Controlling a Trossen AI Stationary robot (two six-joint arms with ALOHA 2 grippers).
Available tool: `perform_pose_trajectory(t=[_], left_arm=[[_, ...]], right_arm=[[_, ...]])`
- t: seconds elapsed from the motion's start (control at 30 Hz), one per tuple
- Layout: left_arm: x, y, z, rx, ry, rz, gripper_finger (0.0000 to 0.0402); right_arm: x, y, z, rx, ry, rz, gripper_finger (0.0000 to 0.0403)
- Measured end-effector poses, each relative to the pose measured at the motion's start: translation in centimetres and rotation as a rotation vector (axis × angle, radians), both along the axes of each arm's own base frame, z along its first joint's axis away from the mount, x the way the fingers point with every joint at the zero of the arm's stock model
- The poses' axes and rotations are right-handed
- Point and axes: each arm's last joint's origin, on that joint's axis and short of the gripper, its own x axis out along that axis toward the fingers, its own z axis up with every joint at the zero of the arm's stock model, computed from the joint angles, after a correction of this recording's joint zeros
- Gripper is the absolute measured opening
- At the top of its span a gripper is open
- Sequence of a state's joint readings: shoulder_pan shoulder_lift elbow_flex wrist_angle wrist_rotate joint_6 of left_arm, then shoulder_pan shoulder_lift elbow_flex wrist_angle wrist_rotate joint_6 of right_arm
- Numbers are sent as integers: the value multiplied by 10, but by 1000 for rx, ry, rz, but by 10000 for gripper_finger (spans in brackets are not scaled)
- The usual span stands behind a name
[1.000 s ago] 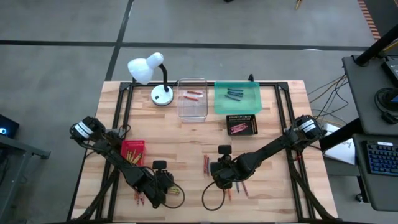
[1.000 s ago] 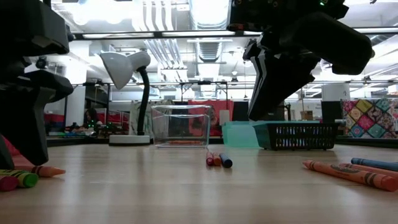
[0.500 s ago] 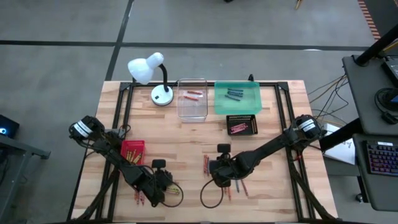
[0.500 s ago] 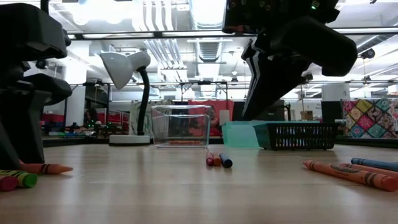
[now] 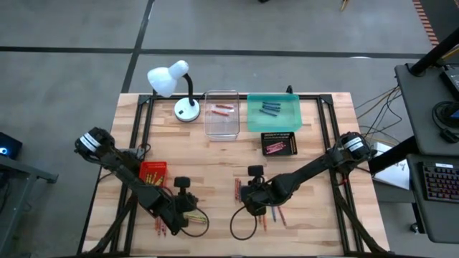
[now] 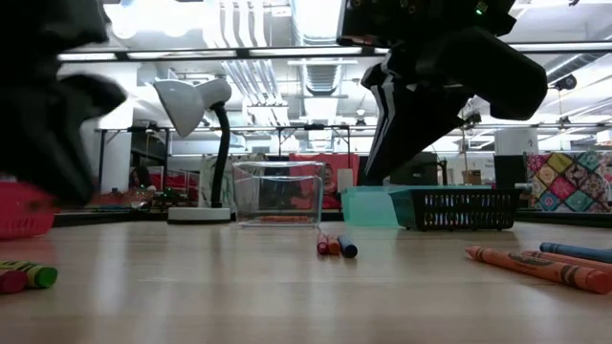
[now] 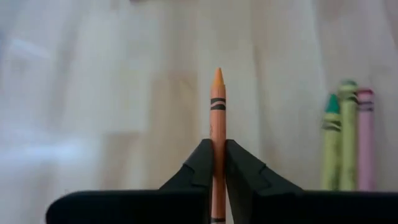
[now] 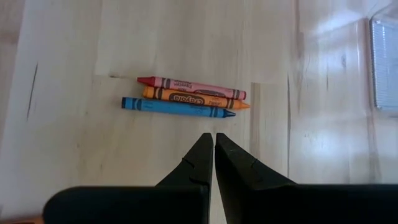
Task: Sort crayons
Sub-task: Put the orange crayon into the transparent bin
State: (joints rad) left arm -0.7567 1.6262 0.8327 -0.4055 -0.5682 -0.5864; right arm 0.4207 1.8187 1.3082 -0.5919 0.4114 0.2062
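Item: orange crayon, now sitting pinched between the two dark fingers of the left gripper, point leading outward. A second ago those fingers were standing apart over the near-left part of the table; they are now closing flush on the wax stick, and the low view, which earlier showed an orange crayon lying beside the gripper's foot, is no longer showing it there. Judged from this, the pick is made and the handover to the right gripper is the step coming up.

Lying just beside it on the wood: three loose crayons, two green and one pink (the low view is showing only their ends at the near left edge).

Right gripper: fingers pressed together on nothing, hovering near the table's middle over a touching row of three crayons, red, orange and blue. It has been easing slightly leftward over the last second.

Further loose crayons are lying near the right arm: at least three in the low view, exact count not readable from above.

Receptacles, four: red tray, holding several yellowish sticks; clear tray, holding two or three reddish; teal tray, holding about three blue; black basket.

Also present: one white desk lamp.
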Motion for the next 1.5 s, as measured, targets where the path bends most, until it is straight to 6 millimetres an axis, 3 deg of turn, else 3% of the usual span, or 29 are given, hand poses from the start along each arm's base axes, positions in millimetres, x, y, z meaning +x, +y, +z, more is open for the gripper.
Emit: perform_pose_trajectory(t=[0.27, 0.4, 0.5, 0.67, 0.8, 1.17, 1.5], left_arm=[[2, 33, 52, 184, -211, -24, 1], [6, 52, 81, 174, -426, -18, 1], [4, 59, 93, 140, -643, -54, 1], [-11, 70, 86, 54, -963, -67, 0], [-22, 77, 75, -20, -1101, -38, 0], [-15, 72, 57, 49, -1093, -65, 0], [-22, 79, 60, 125, -1091, 8, 0]], right_arm=[[10, -2, -4, -40, -103, 123, 9], [15, -3, -9, -77, -195, 215, 9], [20, -5, -10, -78, -284, 235, 9], [21, -7, -16, -71, -439, 251, 9], [24, -12, -12, -74, -608, 259, 9], [45, -27, 40, -191, -925, 266, 9], [31, -31, 91, -202, -997, 254, 9]])
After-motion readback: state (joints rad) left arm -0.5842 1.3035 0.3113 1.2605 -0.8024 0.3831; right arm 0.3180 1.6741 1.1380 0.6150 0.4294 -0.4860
